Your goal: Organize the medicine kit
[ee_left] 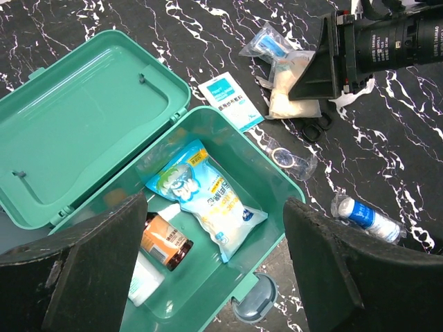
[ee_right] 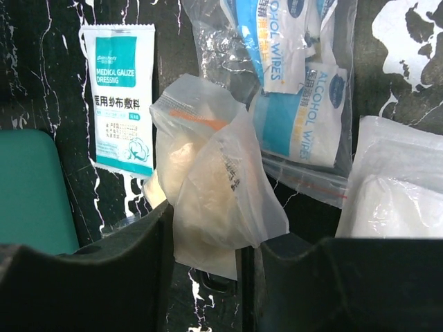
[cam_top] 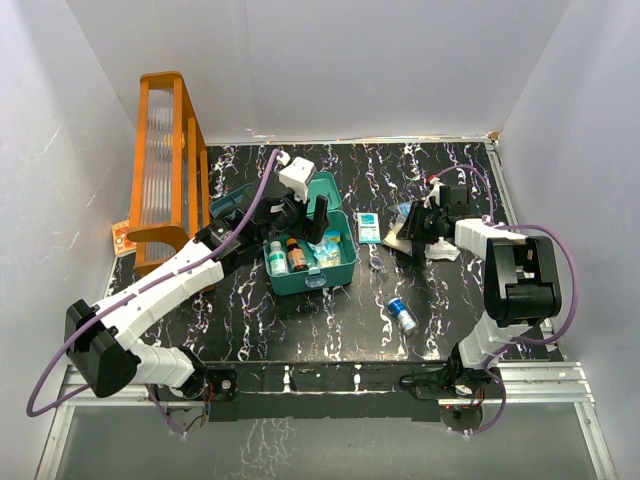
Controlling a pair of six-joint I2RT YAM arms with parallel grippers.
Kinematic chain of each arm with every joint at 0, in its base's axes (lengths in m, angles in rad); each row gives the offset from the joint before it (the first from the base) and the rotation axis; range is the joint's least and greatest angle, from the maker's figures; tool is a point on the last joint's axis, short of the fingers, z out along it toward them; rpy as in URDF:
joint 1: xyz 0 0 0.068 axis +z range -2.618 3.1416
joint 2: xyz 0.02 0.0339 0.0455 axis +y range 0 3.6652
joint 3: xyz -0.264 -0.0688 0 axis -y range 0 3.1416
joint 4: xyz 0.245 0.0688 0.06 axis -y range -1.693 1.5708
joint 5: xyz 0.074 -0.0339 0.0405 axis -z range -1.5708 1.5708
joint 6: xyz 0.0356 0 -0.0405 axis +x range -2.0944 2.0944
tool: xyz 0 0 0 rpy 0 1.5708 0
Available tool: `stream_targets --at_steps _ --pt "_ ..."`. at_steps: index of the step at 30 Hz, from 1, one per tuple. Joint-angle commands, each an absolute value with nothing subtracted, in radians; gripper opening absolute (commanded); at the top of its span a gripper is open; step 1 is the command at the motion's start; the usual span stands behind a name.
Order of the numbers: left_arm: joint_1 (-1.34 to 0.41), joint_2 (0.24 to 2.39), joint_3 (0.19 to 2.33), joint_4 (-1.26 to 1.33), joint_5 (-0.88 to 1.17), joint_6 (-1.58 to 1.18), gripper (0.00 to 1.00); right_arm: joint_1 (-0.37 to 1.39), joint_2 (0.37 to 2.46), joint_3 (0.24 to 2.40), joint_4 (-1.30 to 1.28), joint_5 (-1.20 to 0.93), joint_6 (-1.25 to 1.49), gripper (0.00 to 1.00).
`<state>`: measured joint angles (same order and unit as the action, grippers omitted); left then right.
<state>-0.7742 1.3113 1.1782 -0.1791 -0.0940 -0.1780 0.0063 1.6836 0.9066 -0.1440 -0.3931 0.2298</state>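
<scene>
Across the black marbled worktop (cam_top: pixel 300 330), the left arm is stretched diagonally from its near-left base, while the right arm is folded back on itself at the right edge. A tall orange rack (cam_top: pixel 165 170) is seen at the far left. Just beside it, at the middle of the worktop, the medicine kit (ee_left: pixel 90 117) is shown with its lid thrown fully back. The left hand (ee_left: pixel 214 270) is held above the open box, pointed down into it, its fingers spread wide and nothing gripped or touched. The right hand (ee_right: pixel 246 277) is lowered near the worktop to the right of the kit, its fingers drawn close together and pinched on a crumpled clear plastic bag (ee_right: pixel 208 200). A bag of alcohol wipes (ee_right: pixel 297 83) and a gauze dressing packet (ee_right: pixel 118 97) are laid just beyond it. Inside the kit, a blue-and-white pouch (ee_left: pixel 208 200) is seen beside an amber bottle (ee_left: pixel 166 242). A small blue-labelled bottle (cam_top: pixel 402 315) is left lying nearer the arms.
</scene>
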Motion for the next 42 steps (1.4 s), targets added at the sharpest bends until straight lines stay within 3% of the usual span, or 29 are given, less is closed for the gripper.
stream_targets --at_steps 1,11,15,22,30,39,42 --pt "-0.773 1.264 1.187 -0.156 -0.111 -0.168 0.79 0.007 1.629 0.904 -0.086 -0.397 0.261 0.32" --pt "-0.764 1.265 1.218 -0.174 -0.150 -0.221 0.80 0.008 1.492 0.965 -0.211 -0.545 0.328 0.30" --pt "-0.736 1.277 1.230 -0.179 -0.129 -0.268 0.80 0.007 1.433 1.021 -0.267 -0.628 0.366 0.25" --pt "-0.601 1.324 1.217 -0.143 0.144 -0.447 0.81 0.050 1.376 1.118 -0.326 -0.712 0.430 0.25" --pt "-0.555 1.386 1.201 -0.064 0.471 -0.483 0.81 0.254 1.372 1.191 -0.243 -0.671 0.552 0.27" --pt "-0.546 1.426 1.155 -0.038 0.615 -0.448 0.72 0.392 1.446 1.217 -0.128 -0.691 0.603 0.29" --pt "-0.536 1.434 1.152 -0.036 0.617 -0.459 0.61 0.411 1.460 1.221 -0.109 -0.715 0.597 0.30"
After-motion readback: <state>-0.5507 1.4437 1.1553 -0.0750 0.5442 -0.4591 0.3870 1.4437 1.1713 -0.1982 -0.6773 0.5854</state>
